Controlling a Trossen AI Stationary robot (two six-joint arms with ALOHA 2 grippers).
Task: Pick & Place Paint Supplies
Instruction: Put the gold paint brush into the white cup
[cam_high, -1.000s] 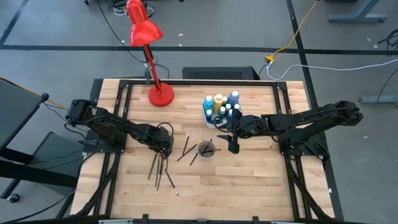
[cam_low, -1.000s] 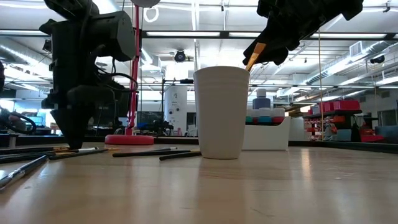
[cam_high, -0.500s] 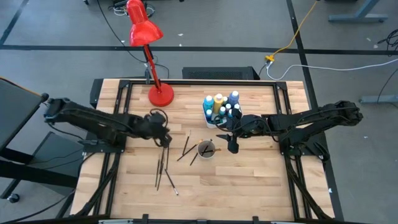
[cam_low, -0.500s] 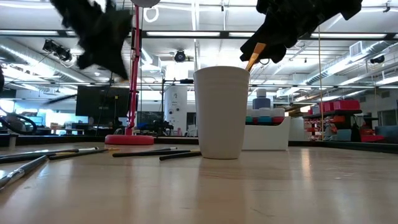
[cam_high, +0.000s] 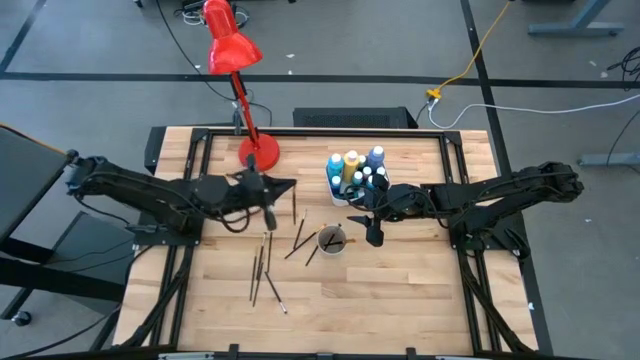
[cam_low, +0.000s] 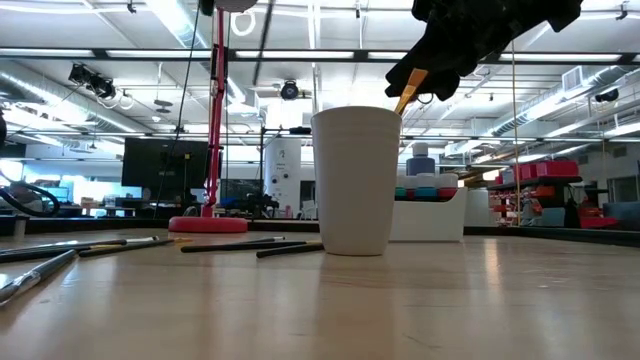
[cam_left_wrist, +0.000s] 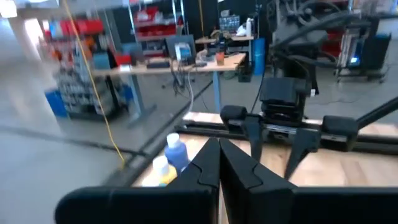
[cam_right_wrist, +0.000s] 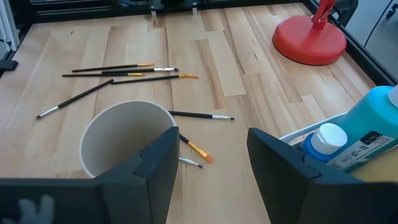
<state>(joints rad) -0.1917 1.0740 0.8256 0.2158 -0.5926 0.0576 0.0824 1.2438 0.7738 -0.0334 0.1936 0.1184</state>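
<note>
My left gripper (cam_high: 283, 186) is shut and level, high over the table's left half, pointing at the right arm. A thin dark brush (cam_high: 268, 214) hangs below it; its shaft (cam_low: 261, 35) slants down in the low view. My right gripper (cam_right_wrist: 214, 155) stands open just right of the white cup (cam_right_wrist: 124, 143) and above its rim. Two brush tips (cam_right_wrist: 198, 150) stick out over that rim. Loose brushes (cam_high: 262, 280) lie flat on the wood. Paint bottles (cam_high: 355, 172) stand in a white tray. My left gripper has the brush pinched between its two shut fingers (cam_left_wrist: 219, 163), which lie level and point toward the table's right. The fingers themselves hide the place of contact in the wrist view. The brush hangs slanting below them, clear of the table.
The red desk lamp stands on its base (cam_high: 258, 152) at the far left of the wood. More brushes (cam_high: 300, 240) lie just left of the cup. The blue bottle (cam_right_wrist: 373, 124) is close to my right gripper's outer finger. Black frame rails edge the table.
My left gripper has risen from the loose brushes at the table, up out of the low view, and tipped from pointing down to level, a little toward the far edge. The brush has come up with it, clear of the wood.
</note>
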